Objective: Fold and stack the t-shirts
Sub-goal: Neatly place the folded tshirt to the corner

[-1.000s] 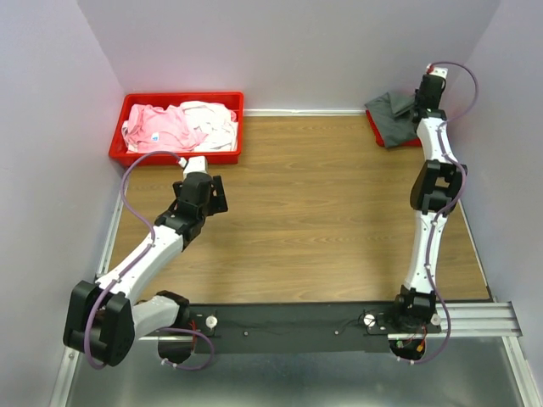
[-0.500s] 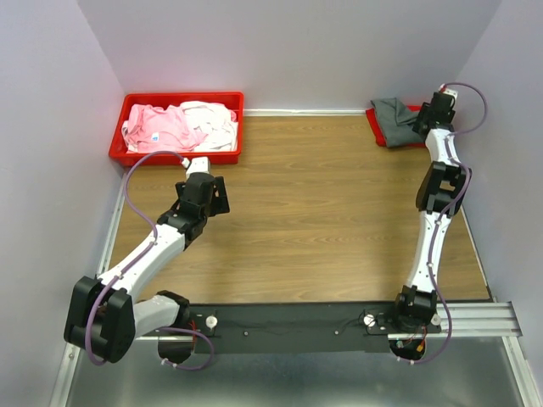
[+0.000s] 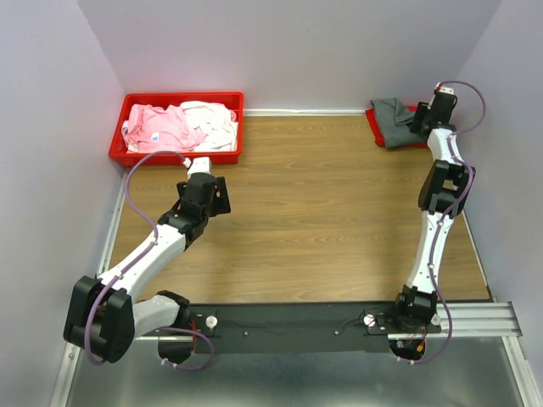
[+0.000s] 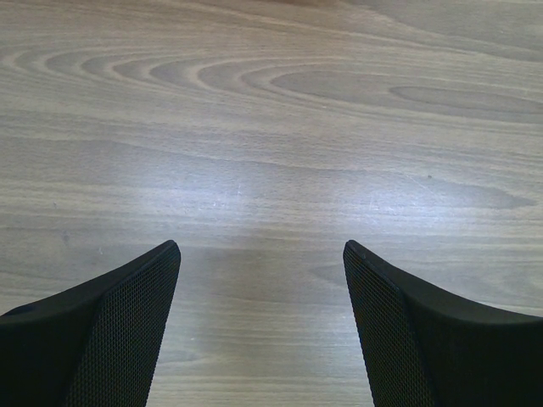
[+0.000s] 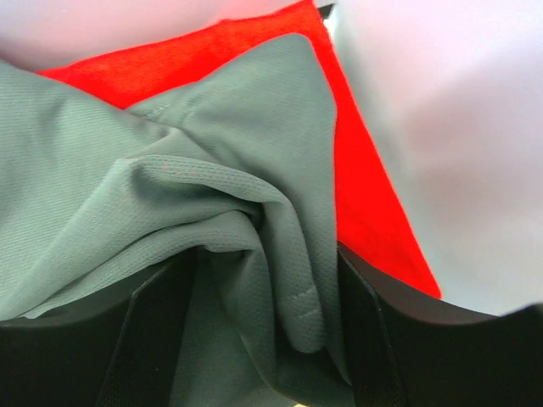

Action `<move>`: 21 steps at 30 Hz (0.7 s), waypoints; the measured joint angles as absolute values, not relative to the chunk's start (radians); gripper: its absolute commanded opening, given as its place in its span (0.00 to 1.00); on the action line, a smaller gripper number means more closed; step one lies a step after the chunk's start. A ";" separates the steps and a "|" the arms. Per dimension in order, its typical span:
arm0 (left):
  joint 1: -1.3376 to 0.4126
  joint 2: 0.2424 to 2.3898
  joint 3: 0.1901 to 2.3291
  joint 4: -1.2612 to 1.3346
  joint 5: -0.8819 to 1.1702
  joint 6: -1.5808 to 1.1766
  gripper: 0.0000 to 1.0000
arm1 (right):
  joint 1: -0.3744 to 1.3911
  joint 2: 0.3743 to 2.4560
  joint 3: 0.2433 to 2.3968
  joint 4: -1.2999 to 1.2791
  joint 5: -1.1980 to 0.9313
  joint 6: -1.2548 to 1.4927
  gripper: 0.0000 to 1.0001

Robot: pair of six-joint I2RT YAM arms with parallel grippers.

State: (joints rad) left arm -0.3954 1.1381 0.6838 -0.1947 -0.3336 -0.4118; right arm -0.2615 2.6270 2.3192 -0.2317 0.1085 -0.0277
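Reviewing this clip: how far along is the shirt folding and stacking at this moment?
Done: the dark grey t-shirt lies on the red t-shirt in the far right corner, bunched rather than flat. In hand: the right claw stands open astride a grey fold; the left claw hangs open over the table. Left: the pink t-shirt and white t-shirt sit crumpled in the red bin.

Matt, fine-knit cloth of the dark grey t-shirt (image 5: 170,195) and red t-shirt (image 5: 365,195); smooth, faintly glossy wood-grain table (image 4: 271,127).

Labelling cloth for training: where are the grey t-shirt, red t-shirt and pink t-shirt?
grey t-shirt (image 5: 170,170), right wrist view, bunched middle folds
red t-shirt (image 5: 365,203), right wrist view, bare right edge
pink t-shirt (image 3: 157,127), top view, its middle
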 measured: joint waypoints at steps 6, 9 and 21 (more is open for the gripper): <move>-0.400 1.138 0.684 -0.187 -0.334 -0.411 0.86 | -0.262 2.623 2.312 -0.229 0.073 -0.028 0.79; -0.402 1.138 0.684 -0.185 -0.334 -0.411 0.85 | -0.262 2.623 2.312 -0.226 0.063 -0.027 0.79; -0.408 1.138 0.684 -0.181 -0.334 -0.411 0.85 | -0.262 2.623 2.326 -0.225 0.046 -0.009 0.87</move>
